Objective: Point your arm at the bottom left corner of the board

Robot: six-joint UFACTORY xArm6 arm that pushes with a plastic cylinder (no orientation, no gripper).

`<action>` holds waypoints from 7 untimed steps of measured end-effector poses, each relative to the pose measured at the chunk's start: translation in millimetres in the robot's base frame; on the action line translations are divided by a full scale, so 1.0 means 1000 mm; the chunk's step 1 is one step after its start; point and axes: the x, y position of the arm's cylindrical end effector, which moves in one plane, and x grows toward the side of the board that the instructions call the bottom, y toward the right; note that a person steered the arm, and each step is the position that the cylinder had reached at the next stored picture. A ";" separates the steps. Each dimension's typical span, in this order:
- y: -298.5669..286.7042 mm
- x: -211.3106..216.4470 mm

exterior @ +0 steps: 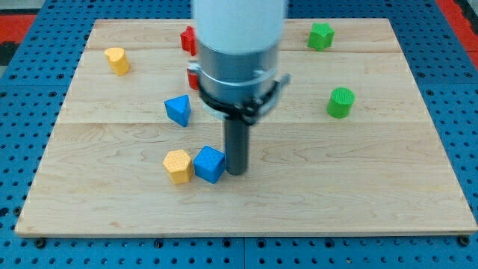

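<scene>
Camera view: my tip (236,172) beside blue cube (209,164).

table (358,187) showing pale wood grain | pegboard (22,30) beneath showing blue with dark holes | cube (210,164) and triangular block (178,110) showing blue | hexagonal block (178,166) and upper-left block (117,60) showing yellow | two blocks (189,39) showing red | cylinder (340,102) and top block (321,36) showing green | rod (237,146) showing dark grey

My tip (236,172) beside blue cube (209,164)
</scene>
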 end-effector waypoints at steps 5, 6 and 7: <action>0.091 0.013; 0.066 0.056; 0.000 0.100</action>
